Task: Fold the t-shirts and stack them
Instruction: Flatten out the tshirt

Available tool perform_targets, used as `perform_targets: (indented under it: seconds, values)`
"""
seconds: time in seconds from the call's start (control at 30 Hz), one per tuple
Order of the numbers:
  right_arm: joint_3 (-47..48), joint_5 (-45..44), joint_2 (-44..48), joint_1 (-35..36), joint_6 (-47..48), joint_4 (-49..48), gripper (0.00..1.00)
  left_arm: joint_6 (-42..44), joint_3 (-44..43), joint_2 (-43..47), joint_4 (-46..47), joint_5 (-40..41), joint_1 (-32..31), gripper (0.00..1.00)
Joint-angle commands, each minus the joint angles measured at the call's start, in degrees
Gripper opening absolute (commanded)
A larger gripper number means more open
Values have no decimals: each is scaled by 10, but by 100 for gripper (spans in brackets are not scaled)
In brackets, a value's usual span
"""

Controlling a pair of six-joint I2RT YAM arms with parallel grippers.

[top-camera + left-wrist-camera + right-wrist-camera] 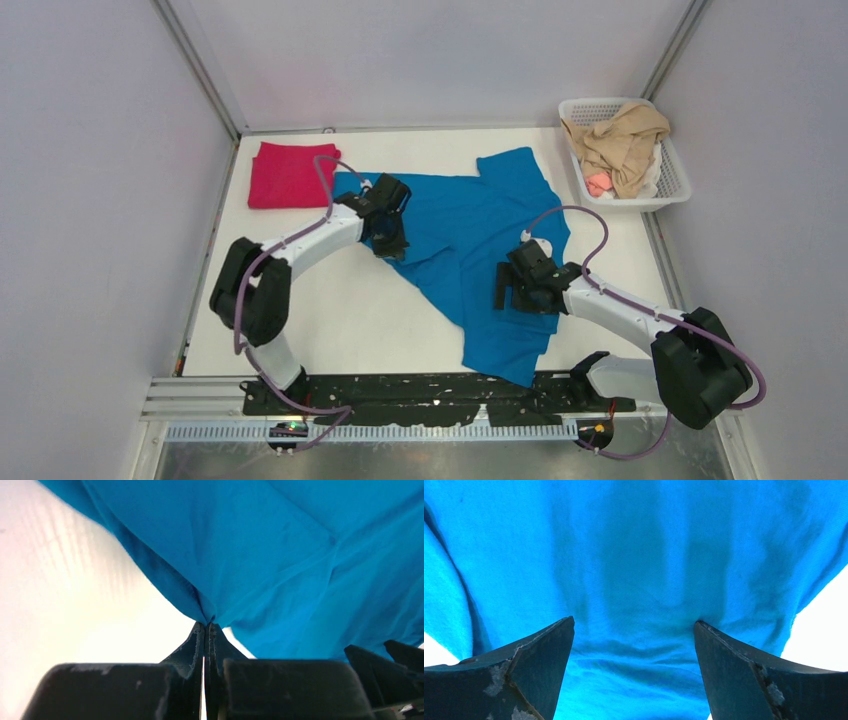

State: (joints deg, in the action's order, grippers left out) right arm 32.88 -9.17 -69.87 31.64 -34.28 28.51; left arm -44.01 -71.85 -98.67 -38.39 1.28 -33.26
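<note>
Centrally, the blue shirt [470, 240] is laid out on the white table [330, 320], unfolded and skewed. One sleeve is pointed toward the far right and the other is trailed down to the near edge. The cloth is rumpled, with creases drawn toward its left side.

The pink shirt [288, 175] is found at the far left corner, folded into a flat rectangle. Its right edge is set just beside the blue shirt's hem; whether the two touch cannot be told.

The left gripper [390, 240] is placed at the blue shirt's left edge. In the left wrist view its fingers [197, 645] are seen pressed together, with a small pinch of blue cloth caught between the tips and the fabric drawn up into a peak there. Bare table is seen to the left of that peak.

The right gripper [512, 292] is held over the right half of the blue shirt. In the right wrist view its fingers [534, 665] are spread wide apart, with nothing clamped between them and smooth blue cloth filling the gap. Whether the tips touch the cloth cannot be told.

A white basket [675, 190] is set at the far right corner, well apart from both grippers. A beige cloth [622, 140] is heaped in it, and something small and pink is seen beneath that.
</note>
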Motion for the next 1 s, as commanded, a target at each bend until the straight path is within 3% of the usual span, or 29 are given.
perform_targets:
  seconds: [0.0, 0.53, 0.83, 0.97]
  values:
    - [-7, -13, 13, -3, 0, -1, 95, 2, 65, 76, 1, 33, 1, 0]
    - [-14, -2, 17, -3, 5, 4, 95, -72, 255, 274, -192, 179, 57, 0]
    - [-6, -3, 10, -3, 14, 27, 95, -125, 282, 280, -317, 243, 85, 0]
    - [5, -9, 4, -3, 22, 38, 95, -127, 284, 260, -332, 249, 103, 0]
